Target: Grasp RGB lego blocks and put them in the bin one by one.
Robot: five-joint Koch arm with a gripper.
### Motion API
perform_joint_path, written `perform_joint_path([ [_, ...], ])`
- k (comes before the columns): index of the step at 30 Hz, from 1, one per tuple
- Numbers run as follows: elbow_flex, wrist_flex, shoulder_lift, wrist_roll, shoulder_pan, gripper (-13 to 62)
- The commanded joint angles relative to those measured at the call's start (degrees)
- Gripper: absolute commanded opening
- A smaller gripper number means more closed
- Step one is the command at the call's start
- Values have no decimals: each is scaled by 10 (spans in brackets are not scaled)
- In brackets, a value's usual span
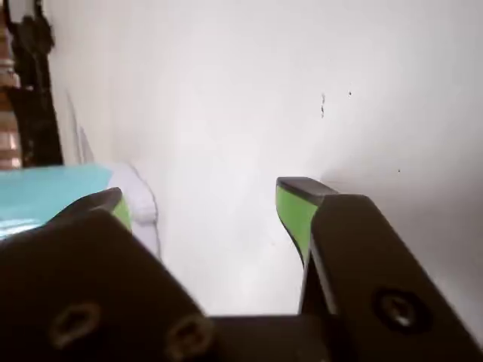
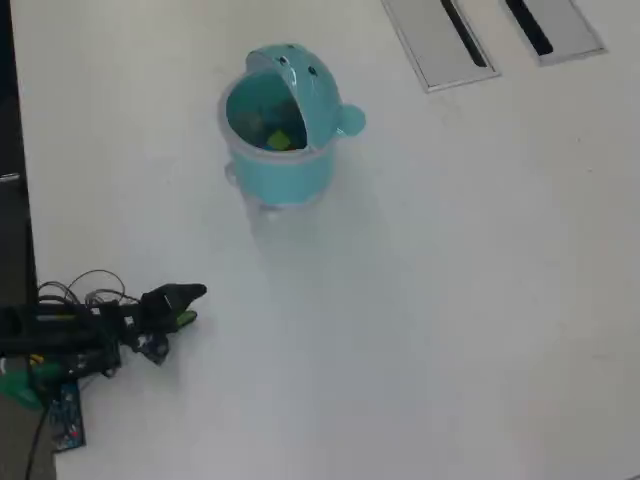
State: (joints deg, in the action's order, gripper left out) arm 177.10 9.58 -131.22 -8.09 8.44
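In the overhead view the round light-teal bin (image 2: 280, 165) stands at the upper left of the white table, its domed lid (image 2: 310, 95) with two dark dots tipped open. A yellow-green lego block (image 2: 281, 136) lies inside it. My gripper (image 2: 192, 305) sits low at the left, well below the bin, pointing right. In the wrist view the gripper (image 1: 202, 192) is open, its green-padded fingers (image 1: 294, 211) wide apart with only bare white table between them. A teal patch of the bin (image 1: 45, 196) shows at the left edge.
Two grey slotted plates (image 2: 440, 40) (image 2: 555, 25) are set into the table at the top right. The arm's base and loose cables (image 2: 80, 295) lie at the table's left edge. Dark furniture (image 1: 30, 83) stands beyond the table in the wrist view.
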Motion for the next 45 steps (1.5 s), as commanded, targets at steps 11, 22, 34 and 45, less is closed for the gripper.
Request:
perform_joint_path([
  [11,47,-93,-43,64,-11,365],
  [22,47,-121,-44,64,-6,346],
  [34,46,-115,-40,63,-3,346],
  [45,46,-115,-40,63,-3,346],
])
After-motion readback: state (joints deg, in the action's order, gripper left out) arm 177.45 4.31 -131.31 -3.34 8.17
